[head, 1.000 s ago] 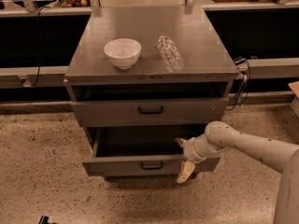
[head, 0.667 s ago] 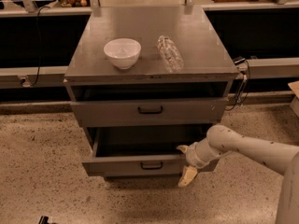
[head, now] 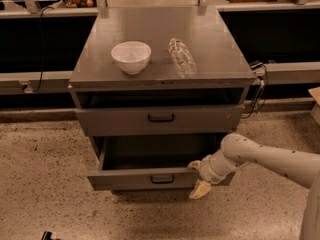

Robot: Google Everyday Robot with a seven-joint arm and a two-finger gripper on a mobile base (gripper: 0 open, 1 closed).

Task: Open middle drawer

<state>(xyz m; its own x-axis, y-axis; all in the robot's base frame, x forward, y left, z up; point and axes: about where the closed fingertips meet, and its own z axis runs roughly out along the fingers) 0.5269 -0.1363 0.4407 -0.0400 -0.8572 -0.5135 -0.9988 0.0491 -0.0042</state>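
Observation:
The middle drawer (head: 150, 180) is pulled out from the grey cabinet, showing its dark grey tray and the small black loop handle (head: 162, 179) on its front. My gripper (head: 197, 177) is at the right end of that drawer front. One pale finger is above the front's top edge and the other hangs below it, with the jaws apart. The white arm reaches in from the right.
The drawer above (head: 161, 118) has a black handle and stands a little out under the cabinet top (head: 220, 59). A white bowl (head: 131, 56) and a lying clear plastic bottle (head: 182, 58) rest on top. A cable hangs at the right side (head: 259, 91). Speckled floor lies all around.
My gripper has shifted slightly at the right end of the drawer front. The drawer stays pulled out about as far as before.

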